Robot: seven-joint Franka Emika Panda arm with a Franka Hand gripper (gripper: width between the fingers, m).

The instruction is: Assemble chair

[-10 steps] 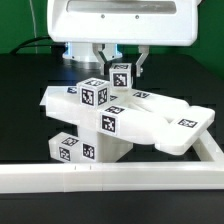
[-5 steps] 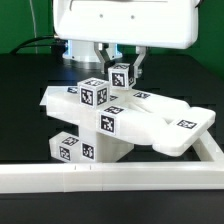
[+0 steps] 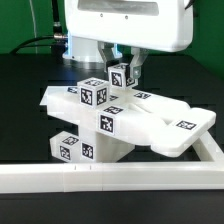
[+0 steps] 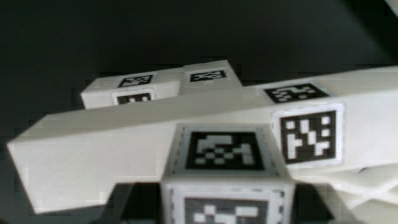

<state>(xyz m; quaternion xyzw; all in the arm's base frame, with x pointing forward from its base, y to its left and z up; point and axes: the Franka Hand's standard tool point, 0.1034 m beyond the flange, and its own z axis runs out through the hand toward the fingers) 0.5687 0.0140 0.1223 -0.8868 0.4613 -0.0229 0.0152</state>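
The chair's glossy white tagged pieces (image 3: 105, 108) lie stacked in the middle of the black table. A wide flat piece (image 3: 178, 126) juts toward the exterior view's right, and a tagged block (image 3: 70, 148) sits low at the stack's left. My gripper (image 3: 120, 70) hangs over the top of the stack, shut on a small white tagged cube, with its lower end at the stack. In the wrist view the cube (image 4: 226, 198) fills the space between my dark fingers (image 4: 128, 205), above a long white piece (image 4: 107, 140).
A long white L-shaped rail (image 3: 100, 180) runs along the table's front edge and turns back at the exterior view's right (image 3: 213, 150). Black table (image 3: 25, 100) surrounds the stack. Cables lie behind at the left (image 3: 35, 45).
The arm's white housing has turned. The held cube stays in nearly the same place, and the grip is unchanged.
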